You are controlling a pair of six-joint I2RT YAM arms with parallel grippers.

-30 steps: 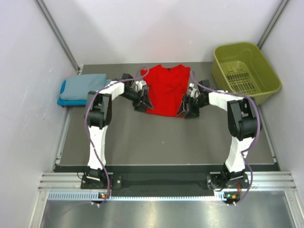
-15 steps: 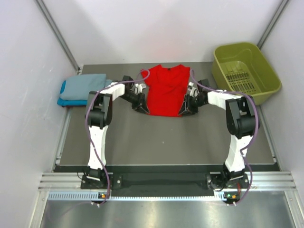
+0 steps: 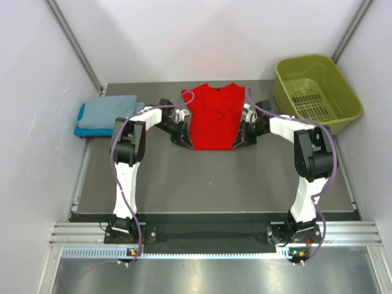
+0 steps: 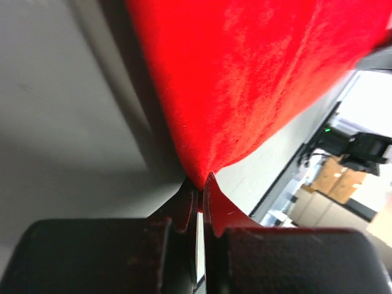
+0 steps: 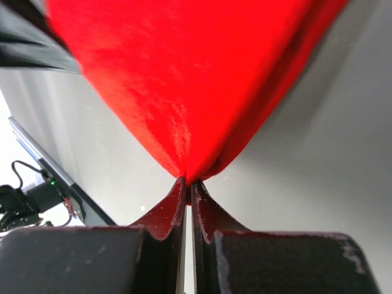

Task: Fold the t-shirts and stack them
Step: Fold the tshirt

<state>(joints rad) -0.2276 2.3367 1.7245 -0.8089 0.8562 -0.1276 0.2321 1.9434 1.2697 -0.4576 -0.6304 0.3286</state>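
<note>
A bright red t-shirt (image 3: 214, 116) lies on the dark table at the back centre, roughly flat with its collar away from the arms. My left gripper (image 3: 187, 142) is shut on its lower left corner, and the left wrist view shows red cloth (image 4: 245, 79) pinched at the fingertips. My right gripper (image 3: 236, 142) is shut on the lower right corner, where the red cloth (image 5: 184, 79) runs up from the closed tips. A folded grey-blue t-shirt (image 3: 110, 111) lies on a turquoise one (image 3: 81, 130) at the back left.
An olive-green plastic basket (image 3: 315, 92) stands at the back right, holding nothing. White walls close in the table (image 3: 208, 177) on the left, right and back. Metal rails run along the near edge by the arm bases.
Both grippers moved in toward the red t-shirt's lower corners and closed on the cloth. The lower part of the shirt now looks narrower than a second ago.
</note>
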